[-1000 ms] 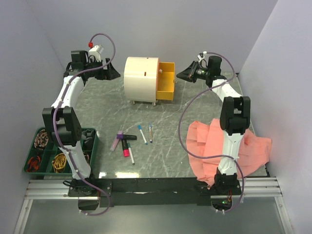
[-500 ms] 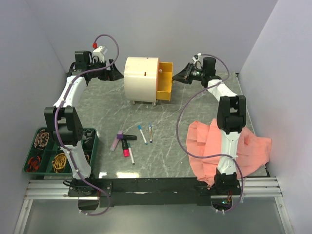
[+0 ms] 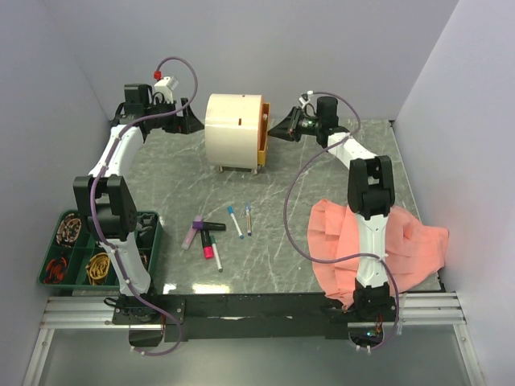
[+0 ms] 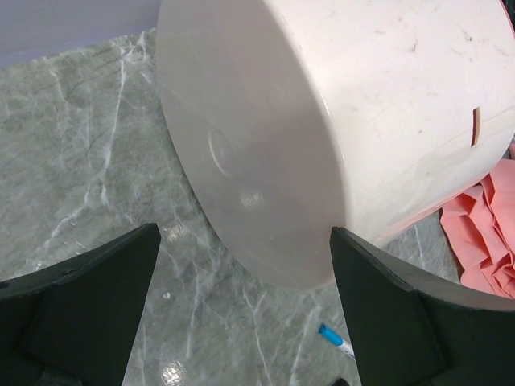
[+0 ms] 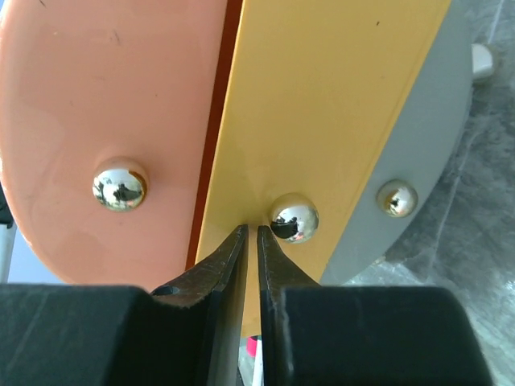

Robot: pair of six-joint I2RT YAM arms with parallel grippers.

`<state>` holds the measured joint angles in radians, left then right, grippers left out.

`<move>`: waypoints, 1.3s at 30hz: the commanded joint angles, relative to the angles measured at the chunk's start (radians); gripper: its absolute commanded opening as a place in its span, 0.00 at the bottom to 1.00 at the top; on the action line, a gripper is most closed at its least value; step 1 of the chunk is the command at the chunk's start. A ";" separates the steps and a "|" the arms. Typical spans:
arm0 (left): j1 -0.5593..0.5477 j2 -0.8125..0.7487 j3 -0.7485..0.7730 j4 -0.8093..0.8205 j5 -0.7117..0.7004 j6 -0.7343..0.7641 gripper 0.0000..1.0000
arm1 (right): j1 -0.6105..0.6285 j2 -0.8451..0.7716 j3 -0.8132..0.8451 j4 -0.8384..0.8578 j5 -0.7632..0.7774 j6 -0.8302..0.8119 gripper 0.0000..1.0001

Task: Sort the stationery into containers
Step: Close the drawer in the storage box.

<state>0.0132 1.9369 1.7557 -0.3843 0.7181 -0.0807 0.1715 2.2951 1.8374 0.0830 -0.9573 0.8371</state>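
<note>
Stationery [image 3: 208, 244] is lying mid-table, purple marker [image 3: 193, 232] and blue-capped pens [image 3: 234, 221], well apart from the cream cabinet [image 3: 232, 129] at the far side. Right gripper [image 5: 250, 232] is showing a thin slit between fingers, gripping nothing, tips seemingly touching the yellow drawer front [image 5: 338, 96] beside its chrome knob [image 5: 294, 217]. Only the right wrist view is resolving that; overhead is hiding the drawer's knob. Left gripper [image 4: 243, 233] is hanging wide open by the cabinet's left end.
</note>
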 commanded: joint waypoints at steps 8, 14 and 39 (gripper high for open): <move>-0.038 -0.041 -0.013 0.007 0.017 0.030 0.94 | 0.054 0.020 0.068 0.049 0.009 0.030 0.18; -0.038 -0.046 -0.007 -0.002 -0.017 0.038 0.96 | 0.036 -0.002 0.056 0.021 0.014 0.016 0.29; 0.042 -0.102 -0.045 -0.074 -0.152 0.136 0.99 | -0.063 -0.028 0.019 0.371 -0.158 0.312 0.57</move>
<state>0.0582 1.8912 1.7214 -0.4511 0.5770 0.0315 0.0994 2.2925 1.7962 0.3840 -1.0954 1.1156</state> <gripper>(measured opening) 0.989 0.572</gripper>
